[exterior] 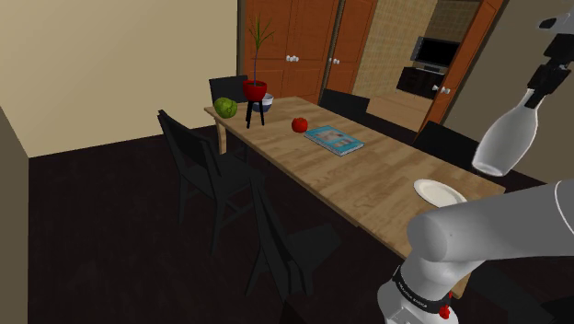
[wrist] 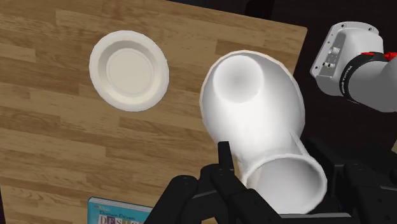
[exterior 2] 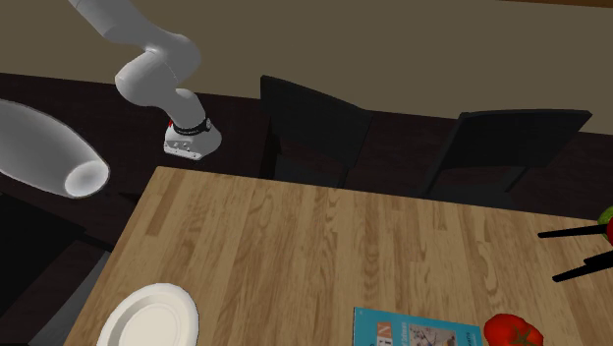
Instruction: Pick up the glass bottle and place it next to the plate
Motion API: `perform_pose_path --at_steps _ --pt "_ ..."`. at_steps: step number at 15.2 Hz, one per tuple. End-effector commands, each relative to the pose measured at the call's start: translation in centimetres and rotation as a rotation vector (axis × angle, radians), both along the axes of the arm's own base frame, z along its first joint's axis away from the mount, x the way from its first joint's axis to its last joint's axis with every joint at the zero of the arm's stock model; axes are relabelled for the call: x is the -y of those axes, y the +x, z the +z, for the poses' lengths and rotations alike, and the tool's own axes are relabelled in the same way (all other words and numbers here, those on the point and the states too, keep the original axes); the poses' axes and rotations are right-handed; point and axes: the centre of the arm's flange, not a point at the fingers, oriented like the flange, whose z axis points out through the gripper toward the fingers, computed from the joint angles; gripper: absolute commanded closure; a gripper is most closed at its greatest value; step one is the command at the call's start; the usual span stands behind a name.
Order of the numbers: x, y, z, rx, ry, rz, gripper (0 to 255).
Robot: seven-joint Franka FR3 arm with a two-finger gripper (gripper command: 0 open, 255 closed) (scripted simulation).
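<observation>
Black gripper [wrist: 267,158] clamped on a white bottle [wrist: 254,108], carried in the air near the plate [wrist: 129,71].

Its fingers [wrist: 224,159] clasp the bottle at the narrow neck end, and the body hangs tilted with its base pointing down toward the wooden table [exterior: 368,175]. In the shoulder view the bottle is above and to the right of the white plate, touching nothing below. The plate lies at the table's end nearest the arm's base [wrist: 347,57]. Farther along the table are a teal book [exterior: 334,139], a red fruit [exterior: 299,124] and a red plant pot [exterior: 255,90].
</observation>
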Motion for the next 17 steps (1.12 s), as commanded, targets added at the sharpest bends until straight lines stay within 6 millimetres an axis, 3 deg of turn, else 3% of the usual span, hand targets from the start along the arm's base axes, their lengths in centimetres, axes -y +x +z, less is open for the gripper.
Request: perform_pose_path --at_steps 1,17 --pt "-0.1 -0.2 -0.9 0.000 0.000 0.001 255" --pt "-0.1 -0.2 -9.4 0.000 0.000 0.001 255"
